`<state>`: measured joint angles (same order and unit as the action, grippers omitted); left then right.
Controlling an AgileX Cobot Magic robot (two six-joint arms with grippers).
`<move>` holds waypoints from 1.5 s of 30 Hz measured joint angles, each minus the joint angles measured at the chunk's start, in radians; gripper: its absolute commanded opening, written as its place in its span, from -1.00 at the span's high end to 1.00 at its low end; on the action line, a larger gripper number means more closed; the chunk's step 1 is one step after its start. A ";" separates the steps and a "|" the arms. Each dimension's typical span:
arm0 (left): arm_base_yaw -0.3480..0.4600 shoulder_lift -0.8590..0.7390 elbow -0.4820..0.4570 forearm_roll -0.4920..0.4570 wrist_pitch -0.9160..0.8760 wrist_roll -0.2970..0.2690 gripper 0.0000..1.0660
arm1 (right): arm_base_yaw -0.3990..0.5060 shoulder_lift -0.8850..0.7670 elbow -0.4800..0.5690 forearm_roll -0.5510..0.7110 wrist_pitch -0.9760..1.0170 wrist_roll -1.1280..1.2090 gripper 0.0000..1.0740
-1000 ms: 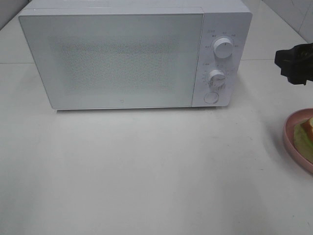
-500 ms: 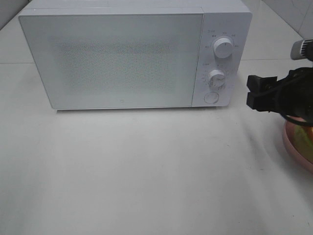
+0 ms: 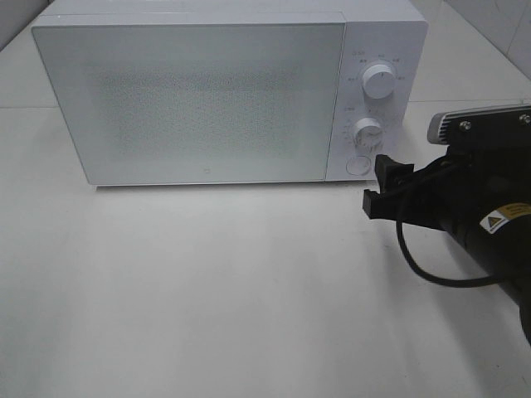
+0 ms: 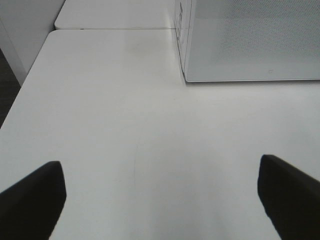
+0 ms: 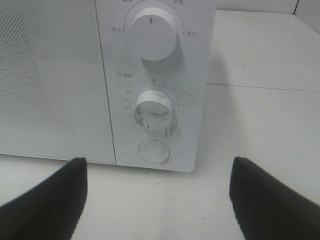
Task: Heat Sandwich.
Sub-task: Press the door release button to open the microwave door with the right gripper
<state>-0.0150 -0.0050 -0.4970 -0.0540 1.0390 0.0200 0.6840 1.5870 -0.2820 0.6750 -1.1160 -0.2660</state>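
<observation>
In front of microwave button (image 3: 358, 165) | right claw (image 3: 377, 184) spread, empty | left claw (image 4: 160, 200) spread, empty

Prob. lab mock kitchen: microwave (image 3: 207, 99) on plain white table (image 3: 207, 290) (robot arm (image 3: 485, 211) alongside).

dial print (image 3: 358, 56): too small to read
microwave (image 3: 207, 91) inside: hidden behind speckled door
right arm (image 3: 477, 207): cut off at view's right edge

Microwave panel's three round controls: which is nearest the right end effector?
The flat button at the bottom, below the lower knob and upper knob.
</observation>
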 measured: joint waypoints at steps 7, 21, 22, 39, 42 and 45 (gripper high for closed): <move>0.000 0.000 0.000 0.000 0.000 0.000 -0.83 | 0.095 0.071 0.000 0.095 -0.059 0.001 -0.42; 0.000 0.000 0.000 0.000 0.000 0.000 -0.83 | 0.151 0.130 0.003 0.126 -0.086 0.003 -0.42; 0.000 0.000 0.000 0.000 0.000 0.000 -0.83 | 0.151 0.130 0.003 0.128 -0.086 0.005 -0.42; 0.000 0.000 0.000 0.000 0.000 0.000 -0.83 | 0.151 0.130 0.003 0.128 -0.089 0.797 -0.42; 0.000 0.000 0.000 0.000 0.000 0.000 -0.83 | 0.151 0.130 0.003 0.128 -0.089 0.982 -0.42; 0.000 0.000 0.000 0.000 0.000 0.000 -0.83 | 0.151 0.130 0.003 0.128 -0.089 1.095 -0.42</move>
<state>-0.0150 -0.0050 -0.4970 -0.0540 1.0390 0.0200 0.8350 1.7170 -0.2790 0.8030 -1.2050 0.8290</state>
